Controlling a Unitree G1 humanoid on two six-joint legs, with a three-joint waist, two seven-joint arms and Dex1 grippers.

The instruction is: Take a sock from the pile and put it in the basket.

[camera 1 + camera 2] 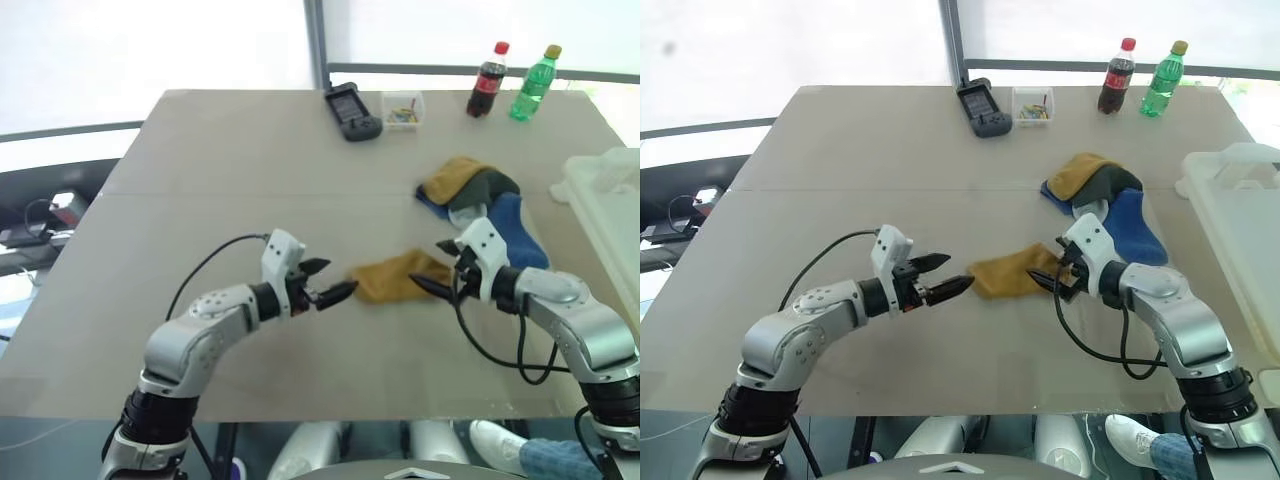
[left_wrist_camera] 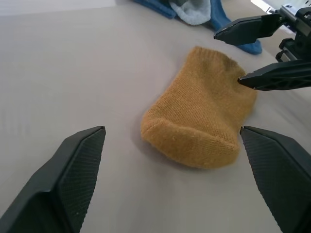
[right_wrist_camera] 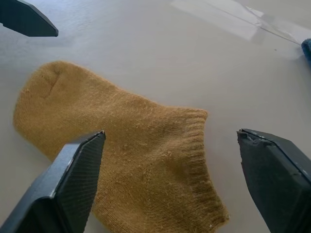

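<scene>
We see both arms bent inward, so the grippers face each other at the same height. The left gripper (image 1: 332, 281) points toward the right gripper (image 1: 436, 268), tipped slightly downward, jaws spread wide and holding nothing. The right gripper mirrors this pose, its black fingers (image 2: 252, 29) parted and empty, a gap separating the two.

Knit cloth on matt tabletop.
Mustard sock (image 3: 131, 145): fuzzy ribbed knit, matt. Table (image 1: 230, 170): smooth, dull beige. Fingers (image 2: 77, 174): black plastic, cross-hatched pads. Basket (image 1: 1240, 200): whitish translucent plastic. Bottles (image 1: 487, 80): glossy plastic.
</scene>
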